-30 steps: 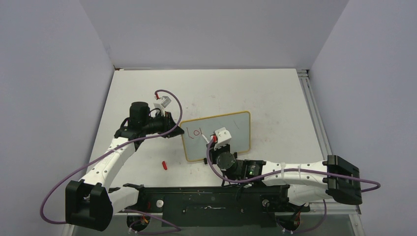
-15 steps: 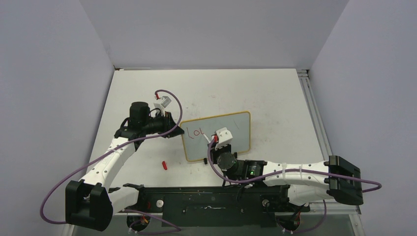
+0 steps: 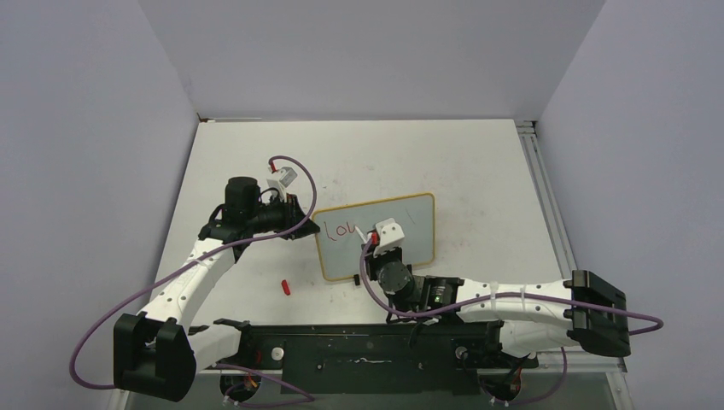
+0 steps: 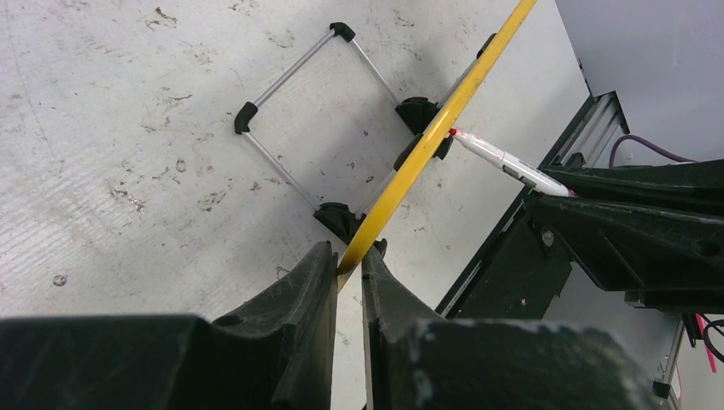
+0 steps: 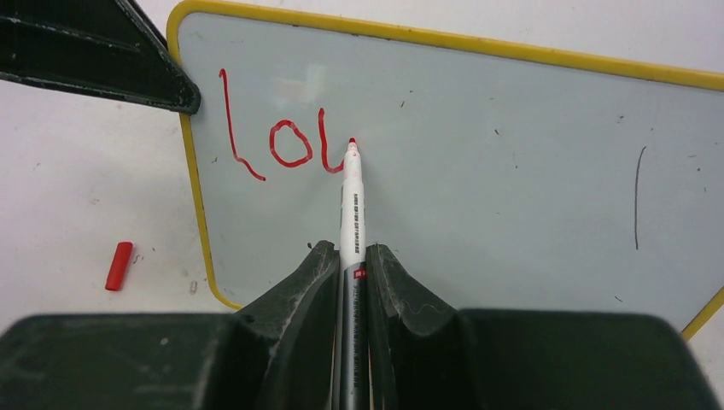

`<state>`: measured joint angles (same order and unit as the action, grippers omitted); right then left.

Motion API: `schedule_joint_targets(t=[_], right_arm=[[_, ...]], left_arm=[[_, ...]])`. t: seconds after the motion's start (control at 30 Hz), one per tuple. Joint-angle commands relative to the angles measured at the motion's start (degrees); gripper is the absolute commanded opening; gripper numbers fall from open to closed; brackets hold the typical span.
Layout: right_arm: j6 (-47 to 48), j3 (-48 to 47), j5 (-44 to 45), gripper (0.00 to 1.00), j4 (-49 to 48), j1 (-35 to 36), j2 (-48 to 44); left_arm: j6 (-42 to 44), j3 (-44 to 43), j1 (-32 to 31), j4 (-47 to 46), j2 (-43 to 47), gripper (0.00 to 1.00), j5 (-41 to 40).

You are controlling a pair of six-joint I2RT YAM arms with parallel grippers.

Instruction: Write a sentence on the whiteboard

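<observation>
Red-tipped marker [image 5: 353,201] is pinched by right gripper [image 5: 351,256], tip on whiteboard [image 5: 512,154] at unfinished sentence [image 5: 282,147]; board's left edge is clamped by left gripper [image 4: 348,253].

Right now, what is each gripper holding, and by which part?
The right gripper clamps the red marker by its barrel, tip on the whiteboard. The left gripper pinches the whiteboard by the edge of its yellow frame.

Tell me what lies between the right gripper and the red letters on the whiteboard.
Only the marker the right gripper holds: its barrel reaches the red letters on the whiteboard, tip at the third. The right wrist view shows this.
</observation>
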<state>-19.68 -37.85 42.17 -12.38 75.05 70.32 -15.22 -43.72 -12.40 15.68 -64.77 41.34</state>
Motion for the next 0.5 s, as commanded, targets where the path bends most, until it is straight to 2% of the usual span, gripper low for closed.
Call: schedule_joint_targets(t=[0.0, 0.47], right_arm=[[1.6, -2.7, 2.0, 0.05, -3.1, -1.4, -0.8], [4.7, -1.4, -0.7, 0.05, -6.1, -0.6, -3.0]], left_arm=[[0.2, -1.1, -0.2, -0.3, 1.3, 0.11, 0.5], [0.2, -1.3, -0.2, -0.2, 1.3, 0.11, 0.2]])
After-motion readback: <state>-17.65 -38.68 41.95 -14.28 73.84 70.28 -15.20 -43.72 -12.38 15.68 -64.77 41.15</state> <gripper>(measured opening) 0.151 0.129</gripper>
